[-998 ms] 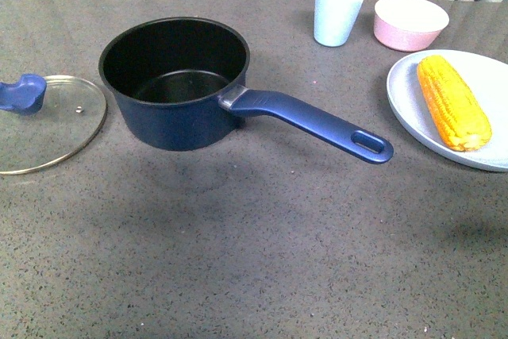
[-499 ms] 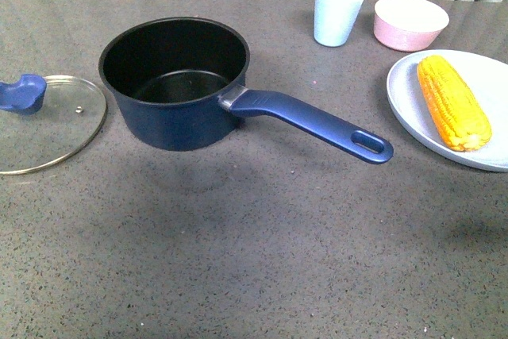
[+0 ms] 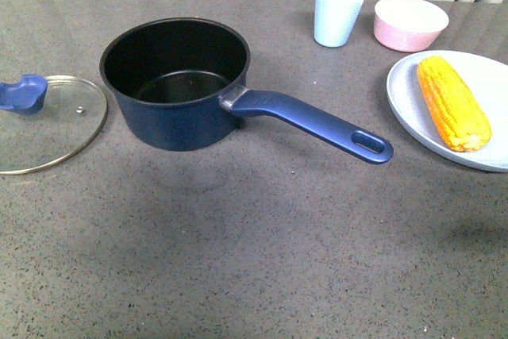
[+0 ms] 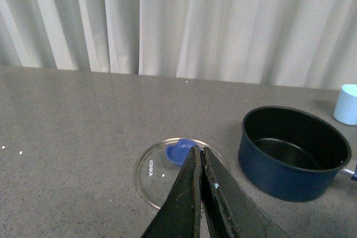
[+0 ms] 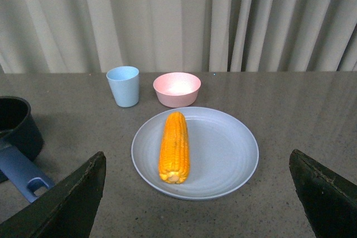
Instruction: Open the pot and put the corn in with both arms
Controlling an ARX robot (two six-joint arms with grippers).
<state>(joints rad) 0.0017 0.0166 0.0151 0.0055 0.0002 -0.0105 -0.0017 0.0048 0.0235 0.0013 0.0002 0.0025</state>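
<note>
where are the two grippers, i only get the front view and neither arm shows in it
observer: The right gripper is open wide, its dark fingers far apart, facing the yellow-orange corn cob on the round pale blue plate.
operator: and the left one
observer: The left gripper is shut, fingertips together, pointing toward the round glass lid with the blue knob.
operator: holding anything
observer: No, nothing is between its fingers. The lid lies flat on the grey counter beside the dark navy-blue saucepan, apart from the gripper.
</note>
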